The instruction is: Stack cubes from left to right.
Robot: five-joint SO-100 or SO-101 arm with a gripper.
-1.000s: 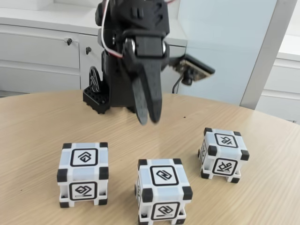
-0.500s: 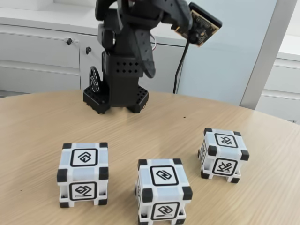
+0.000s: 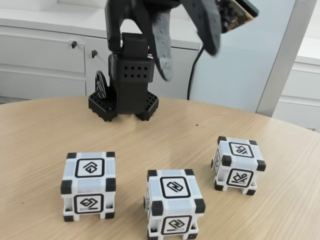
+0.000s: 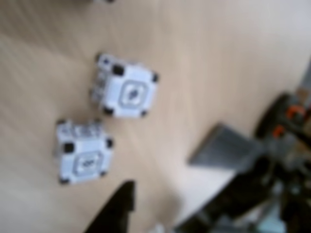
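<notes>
1. Three cubes sit apart on the wooden worktop (image 3: 45, 125) in the fixed view, none stacked; each white with black corner blocks and a black-framed glyph on top and front faces.
2. Left cube (image 3: 89, 185) is near the front left; middle cube (image 3: 174, 203) is closest to the camera, its bottom cut by the frame edge; right cube (image 3: 238, 164) lies further back and to the right, turned slightly.
3. All three rest flat on the worktop, well apart from each other; nothing touches them.
4. Wrist view is blurred; two cubes show there, one cube (image 4: 127, 92) above and another cube (image 4: 82, 151) below it, both on the worktop, not touching; which of the three they are I cannot tell.
5. Gripper (image 3: 190, 62) is raised high above the worktop near the top of the fixed view, well clear of the cubes; its two dark fingers are spread wide, tips pointing down, nothing between them.
6. In the wrist view the gripper (image 4: 163, 177) shows as a dark finger at the bottom edge and a grey one to the right, gap between them empty.
7. Black arm base (image 3: 125, 97) stands at the back of the worktop; white cabinets (image 3: 40, 60) behind it.
</notes>
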